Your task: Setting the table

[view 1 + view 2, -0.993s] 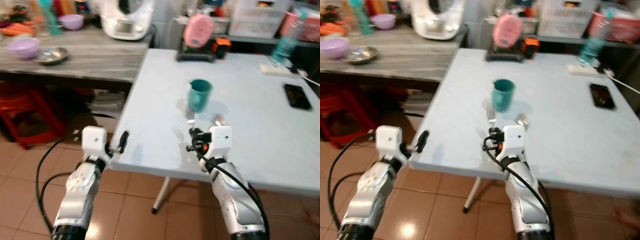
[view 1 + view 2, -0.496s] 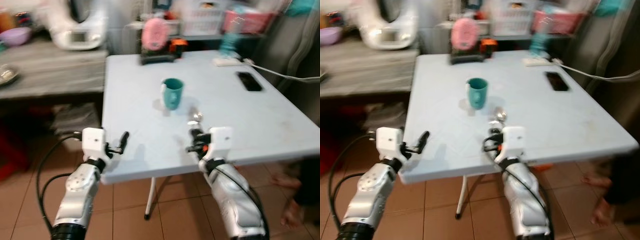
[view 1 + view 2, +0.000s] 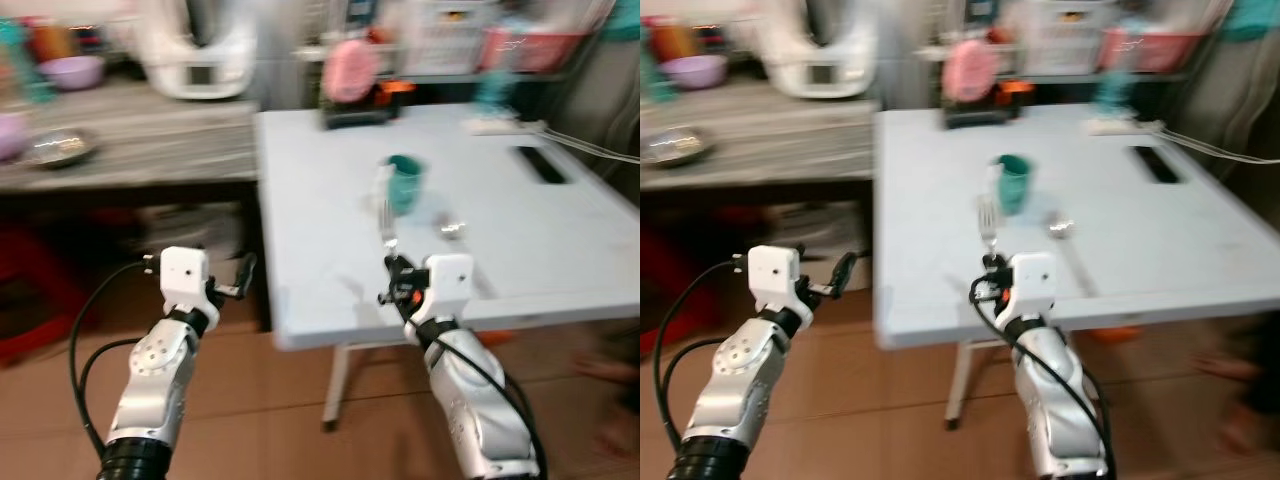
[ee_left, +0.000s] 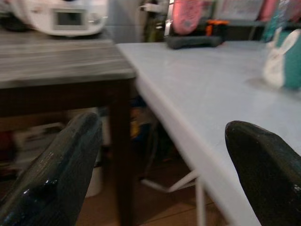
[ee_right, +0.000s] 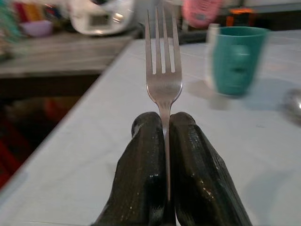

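My right gripper (image 3: 394, 278) is shut on a silver fork (image 5: 162, 75), tines pointing forward, held just above the near edge of the pale blue table (image 3: 330, 250). A teal mug (image 3: 404, 184) stands further in on the table, beyond the fork, and a silver spoon (image 3: 452, 230) lies to its right. My left gripper (image 3: 246, 272) is open with nothing between its fingers (image 4: 56, 169); it hovers off the table's left edge, over the gap beside the wooden counter.
A grey wooden counter (image 3: 140, 140) at the left carries a steel bowl (image 3: 58, 146), a purple bowl (image 3: 70, 70) and a white appliance (image 3: 200, 50). A phone (image 3: 545, 165), power strip and pink object (image 3: 350, 72) sit at the table's far side. Tiled floor below.
The camera has swung left, so the table now sits further right in view. My right gripper still holds the fork; the spoon lies where it was beside the mug.
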Robot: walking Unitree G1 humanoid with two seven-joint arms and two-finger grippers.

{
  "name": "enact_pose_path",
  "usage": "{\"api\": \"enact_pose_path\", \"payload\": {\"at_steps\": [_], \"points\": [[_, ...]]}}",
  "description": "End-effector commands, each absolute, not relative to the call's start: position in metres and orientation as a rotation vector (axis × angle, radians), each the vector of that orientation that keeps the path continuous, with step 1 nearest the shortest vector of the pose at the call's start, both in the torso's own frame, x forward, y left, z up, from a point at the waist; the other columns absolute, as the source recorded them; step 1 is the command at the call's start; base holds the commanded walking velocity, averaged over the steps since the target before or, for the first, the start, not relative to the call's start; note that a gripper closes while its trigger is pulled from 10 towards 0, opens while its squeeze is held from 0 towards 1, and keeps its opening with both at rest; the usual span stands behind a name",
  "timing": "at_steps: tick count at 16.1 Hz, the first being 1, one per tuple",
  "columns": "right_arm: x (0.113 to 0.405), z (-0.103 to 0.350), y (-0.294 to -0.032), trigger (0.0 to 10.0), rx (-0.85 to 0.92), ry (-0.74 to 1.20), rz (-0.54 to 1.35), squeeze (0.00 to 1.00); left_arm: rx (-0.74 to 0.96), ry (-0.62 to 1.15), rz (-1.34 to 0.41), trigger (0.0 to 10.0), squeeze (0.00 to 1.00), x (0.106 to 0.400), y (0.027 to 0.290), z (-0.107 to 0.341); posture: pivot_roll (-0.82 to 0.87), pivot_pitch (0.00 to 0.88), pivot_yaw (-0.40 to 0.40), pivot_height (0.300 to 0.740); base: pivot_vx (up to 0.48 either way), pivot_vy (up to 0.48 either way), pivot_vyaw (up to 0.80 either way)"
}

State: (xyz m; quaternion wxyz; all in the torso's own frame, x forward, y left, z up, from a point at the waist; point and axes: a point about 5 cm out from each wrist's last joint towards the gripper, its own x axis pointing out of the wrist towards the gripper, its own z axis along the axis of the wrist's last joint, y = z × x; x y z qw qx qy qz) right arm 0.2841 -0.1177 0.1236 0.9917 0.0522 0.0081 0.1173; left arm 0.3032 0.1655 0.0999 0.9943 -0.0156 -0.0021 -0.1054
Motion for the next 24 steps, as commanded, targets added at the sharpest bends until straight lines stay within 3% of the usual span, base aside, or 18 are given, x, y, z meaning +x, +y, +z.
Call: {"api": "enact_pose_path", "payload": {"at_steps": [1, 6, 14, 20, 24], "points": [[0.2833, 0.1267, -0.1191, 10.0, 0.112, 0.002, 0.23, 0.0, -0.012, -0.007, -0.205, 10.0, 0.0, 0.3049, 0.169, 0.1012, 0.02, 0.0, 0.004, 0.74, 0.0, 0.409, 0.8], [0.2823, 0.1247, -0.1186, 10.0, 0.116, 0.003, 0.23, 0.0, -0.005, -0.013, -0.195, 10.0, 0.0, 0.3067, 0.1706, 0.102, 0.02, 0.0, 0.004, 0.74, 0.0, 0.412, 0.7], [0.283, 0.124, -0.119, 10.0, 0.143, 0.009, 0.214, 0.0, -0.009, -0.011, -0.192, 10.0, 0.0, 0.3071, 0.1697, 0.1001, 0.02, 0.0, 0.0, 0.74, 0.0, 0.41, 0.0], [0.2847, 0.1254, -0.1186, 10.0, 0.149, 0.003, 0.216, 0.0, -0.01, -0.011, -0.192, 10.0, 0.0, 0.3079, 0.1679, 0.0993, 0.01, 0.0, -0.003, 0.74, 0.0, 0.411, -0.44], [0.2839, 0.1247, -0.1195, 10.0, 0.136, 0.002, 0.216, 0.0, -0.04, -0.031, -0.237, 10.0, 0.0, 0.3035, 0.1631, 0.101, 0.01, 0.0, -0.001, 0.74, 0.0, 0.0, 0.0]]}}
